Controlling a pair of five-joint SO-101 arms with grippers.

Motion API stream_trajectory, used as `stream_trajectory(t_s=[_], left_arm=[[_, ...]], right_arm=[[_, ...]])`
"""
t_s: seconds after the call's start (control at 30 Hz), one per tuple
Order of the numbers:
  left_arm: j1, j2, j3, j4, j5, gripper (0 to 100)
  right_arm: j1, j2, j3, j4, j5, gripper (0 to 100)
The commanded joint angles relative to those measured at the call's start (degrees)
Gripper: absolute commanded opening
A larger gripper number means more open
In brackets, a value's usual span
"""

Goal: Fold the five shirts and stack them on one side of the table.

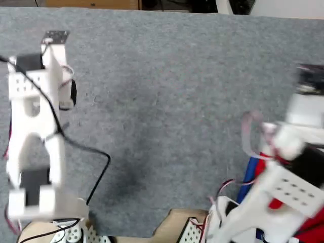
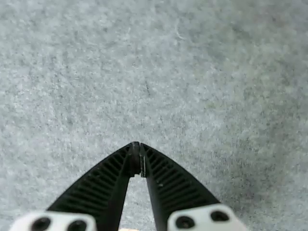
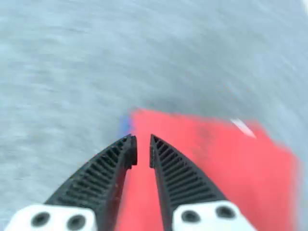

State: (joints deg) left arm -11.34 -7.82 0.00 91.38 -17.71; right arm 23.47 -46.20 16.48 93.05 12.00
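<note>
— Well, where are the shirts to be found?
— A red shirt [image 3: 216, 163] is seen directly beneath the right gripper [image 3: 143, 144], and the edge of a blue shirt [image 3: 125, 126] shows just beside it. In the high view both are partly covered by the right arm [image 1: 283, 185], at the right of the table [image 1: 167, 101] and close to the arms' bases. A small white label [image 3: 243, 127] is made out on the red cloth, though it is blurred.
— And how is that gripper set?
— Its jaws are parted by a narrow slit. Nothing is seen pinched between them, and red cloth is visible through the gap. Whether the cloth is touched cannot be told.
— What of the other side?
— The left gripper [image 2: 136, 149] is drawn together, tip against tip, with nothing held. It is hung over the grey felt that covers the table. The left arm [image 1: 35, 111] is placed at the table's left side, well apart from the shirts, and a black cable [image 1: 93, 152] is trailed from it across the felt.
— How many shirts can be counted?
— Red and blue are made out. The number in the pile cannot be told, nor whether they are folded.
</note>
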Motion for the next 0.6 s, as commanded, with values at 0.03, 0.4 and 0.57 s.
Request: stream_trajectory(t_s=[0.03, 0.4, 0.57], left_arm=[[-0.18, -27.47, 32.44, -12.92, 0.0, 2], [-6.42, -69.85, 71.3, -27.52, 0.0, 2], [-6.24, -82.07, 82.29, -29.45, 0.09, 2]], right_arm=[[-17.01, -7.08, 11.21, -10.37, -5.1, 0.2], [-18.59, -18.59, 43.38, -32.97, -4.92, 0.5], [-19.91, -21.58, 54.37, -40.7, -5.19, 0.5]])
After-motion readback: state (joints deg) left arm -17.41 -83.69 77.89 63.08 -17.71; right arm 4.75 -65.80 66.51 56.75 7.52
